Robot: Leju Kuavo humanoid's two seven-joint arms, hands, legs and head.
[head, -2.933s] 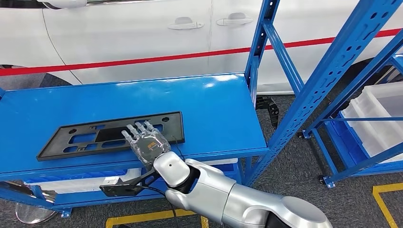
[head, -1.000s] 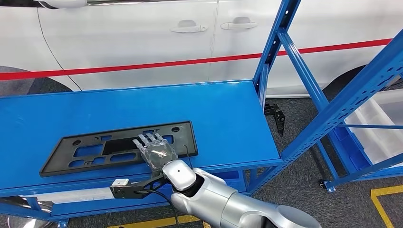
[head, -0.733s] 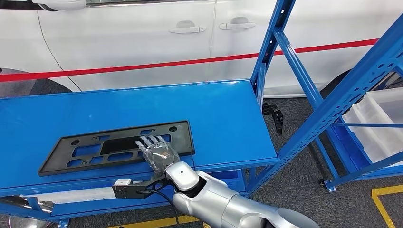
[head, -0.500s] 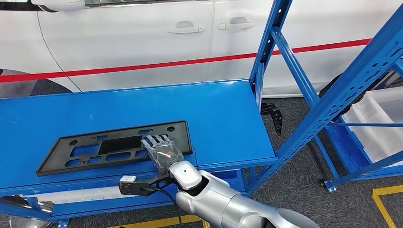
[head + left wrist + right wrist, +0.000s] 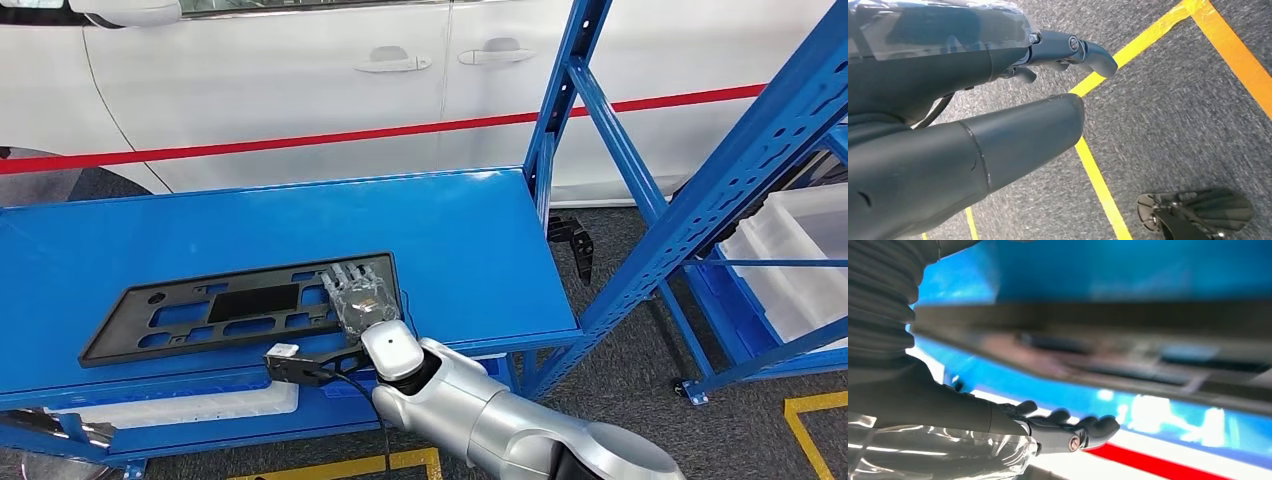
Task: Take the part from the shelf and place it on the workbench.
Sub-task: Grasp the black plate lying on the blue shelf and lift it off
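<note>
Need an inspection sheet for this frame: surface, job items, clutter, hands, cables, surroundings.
Surface: blue workbench, glossy, bare apart from the part.
Job's things: black part, flat frame with cutouts, lies flat near the front edge of the workbench.
Clutter: nothing seen on the workbench top; white bin on the level below.
Hands: right hand lies over the part's right end, fingers straight; grip cannot be confirmed. Left hand hangs over the floor, empty, fingers apart.
Cables: black cable below the right wrist.
Surroundings: white car with red stripe behind; blue shelf frame on the right; yellow floor tape.
</note>
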